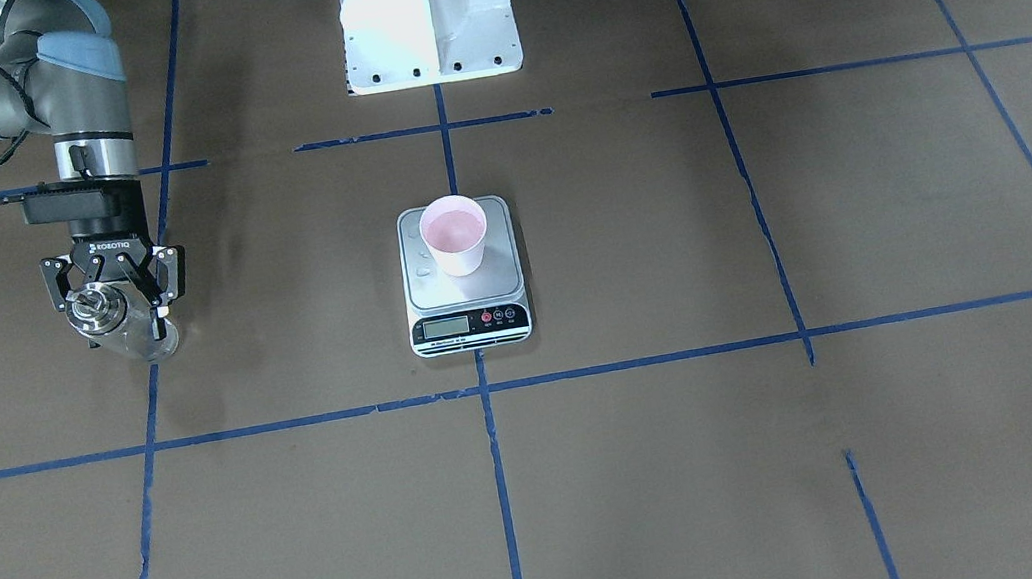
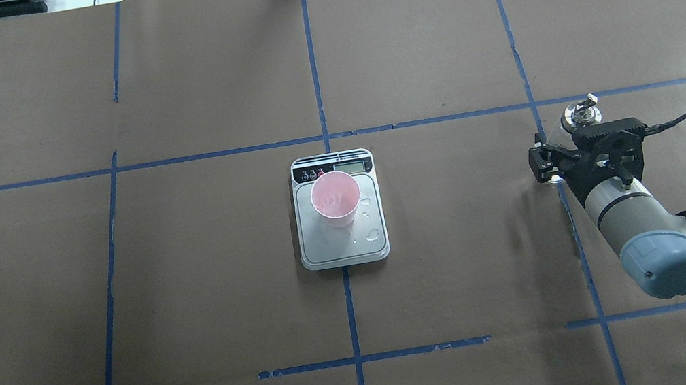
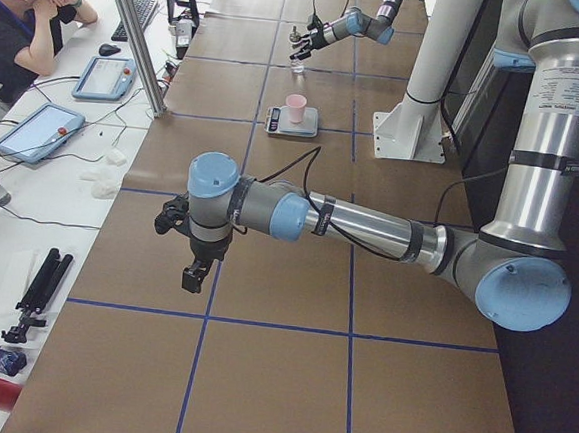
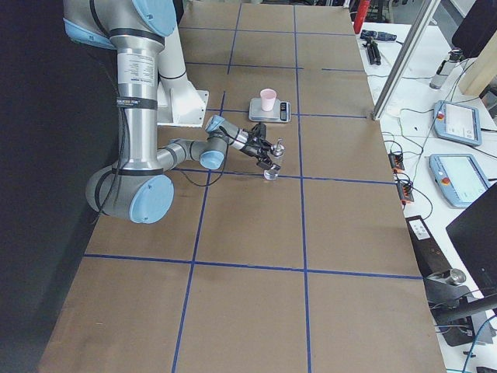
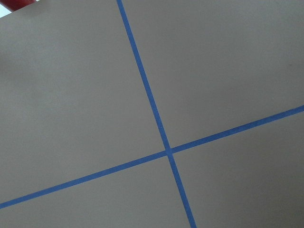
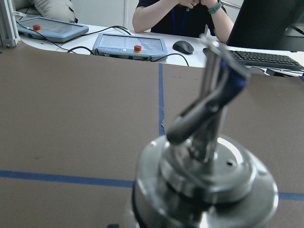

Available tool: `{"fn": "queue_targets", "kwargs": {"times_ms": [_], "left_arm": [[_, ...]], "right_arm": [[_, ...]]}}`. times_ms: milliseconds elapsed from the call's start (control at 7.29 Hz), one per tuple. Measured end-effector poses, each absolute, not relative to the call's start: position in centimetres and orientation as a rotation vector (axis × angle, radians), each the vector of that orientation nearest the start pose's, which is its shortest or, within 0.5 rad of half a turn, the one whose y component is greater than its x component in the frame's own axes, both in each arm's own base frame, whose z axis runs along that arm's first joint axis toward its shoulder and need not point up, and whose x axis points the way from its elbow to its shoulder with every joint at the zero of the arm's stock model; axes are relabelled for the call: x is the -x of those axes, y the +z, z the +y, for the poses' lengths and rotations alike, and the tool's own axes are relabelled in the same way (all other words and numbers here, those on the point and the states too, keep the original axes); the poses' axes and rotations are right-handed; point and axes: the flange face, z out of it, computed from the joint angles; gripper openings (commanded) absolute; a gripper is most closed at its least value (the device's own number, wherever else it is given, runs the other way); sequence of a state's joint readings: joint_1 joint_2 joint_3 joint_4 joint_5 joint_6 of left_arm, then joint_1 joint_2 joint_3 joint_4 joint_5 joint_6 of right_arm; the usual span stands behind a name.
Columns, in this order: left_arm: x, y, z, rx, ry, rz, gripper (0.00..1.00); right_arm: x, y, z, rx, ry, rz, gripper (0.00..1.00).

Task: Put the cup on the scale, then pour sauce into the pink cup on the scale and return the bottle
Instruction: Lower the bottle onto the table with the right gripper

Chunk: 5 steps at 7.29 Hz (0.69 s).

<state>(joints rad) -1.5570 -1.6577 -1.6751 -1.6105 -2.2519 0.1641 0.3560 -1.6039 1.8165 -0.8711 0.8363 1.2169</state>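
Seen from the left end, my left pincer [image 3: 192, 279] hangs nearest, over the taped bench [image 3: 257, 374]; I cannot tell how far it is open. In mid-frame, one scale [image 1: 499, 277] carries one cup [image 1: 455, 234], upright with its mouth up. A few drops [image 2: 374, 234] lie beside it on the plate. Farthest off, one bottle [image 1: 141, 340] stands with its long axis near vertical and its cap [image 1: 95, 308] up. The right pincer [image 1: 121, 320] is opening round its glass.

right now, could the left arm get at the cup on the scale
Probably yes, with a long reach: the cup stands uncovered on the scale mid-table, the right tool is off at the side around the bottle, and nothing lies between.
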Motion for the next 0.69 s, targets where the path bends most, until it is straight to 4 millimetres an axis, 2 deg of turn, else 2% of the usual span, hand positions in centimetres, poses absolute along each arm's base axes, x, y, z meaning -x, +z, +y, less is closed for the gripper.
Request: {"fn": "queue_targets", "kwargs": {"times_ms": [411, 685], "left_arm": [[6.3, 56.3, -53.8, -0.274, 0.249, 0.661, 1.00], [6.3, 56.3, -53.8, -0.274, 0.249, 0.661, 1.00]], "right_arm": [[39.1, 47.1, -35.0, -0.930, 0.338, -0.596, 1.00], [38.3, 48.3, -32.5, -0.906, 0.309, -0.601, 1.00]]}}
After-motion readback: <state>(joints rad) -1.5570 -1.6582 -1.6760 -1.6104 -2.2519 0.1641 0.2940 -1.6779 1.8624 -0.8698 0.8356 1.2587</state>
